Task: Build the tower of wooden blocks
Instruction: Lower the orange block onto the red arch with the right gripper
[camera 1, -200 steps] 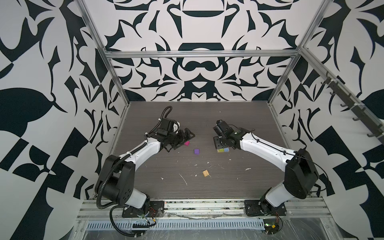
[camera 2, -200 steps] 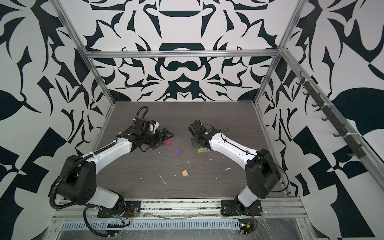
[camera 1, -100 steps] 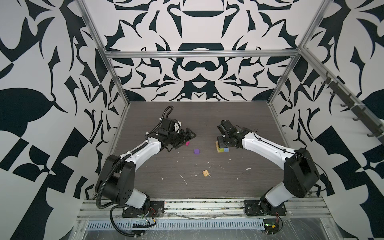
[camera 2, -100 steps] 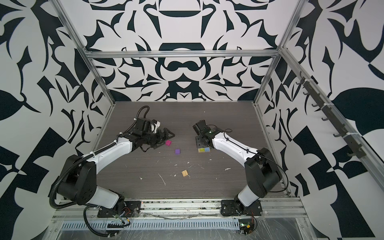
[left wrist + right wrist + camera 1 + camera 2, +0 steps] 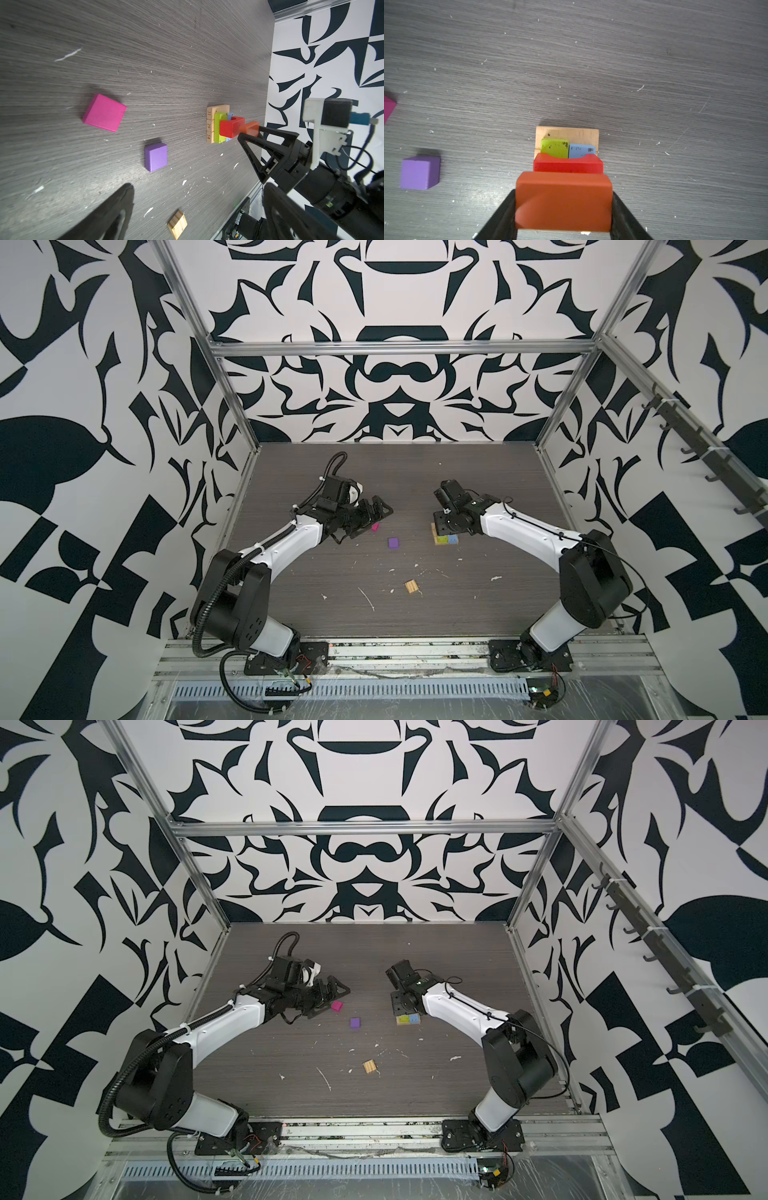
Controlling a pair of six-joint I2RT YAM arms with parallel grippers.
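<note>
The wood block tower (image 5: 446,538) (image 5: 408,1018) stands right of centre. Its tan plank base (image 5: 566,133) carries a lime green block (image 5: 554,147) and a light blue block (image 5: 581,150), and a red block (image 5: 568,165) (image 5: 230,126) lies across them. My right gripper (image 5: 563,195) (image 5: 440,522) is shut on an orange block (image 5: 563,201) (image 5: 250,128), just above the red one. My left gripper (image 5: 198,186) (image 5: 380,512) is open and holds nothing, well above the table.
A purple cube (image 5: 393,543) (image 5: 156,156) lies between the magenta cube and the tower. A ridged tan square (image 5: 411,586) (image 5: 177,224) lies nearer the front. White scraps dot the dark table. The patterned walls stand close on the left and right.
The right gripper has shifted a little to the right over the tower, with the orange block still in it. The left gripper has barely moved.
</note>
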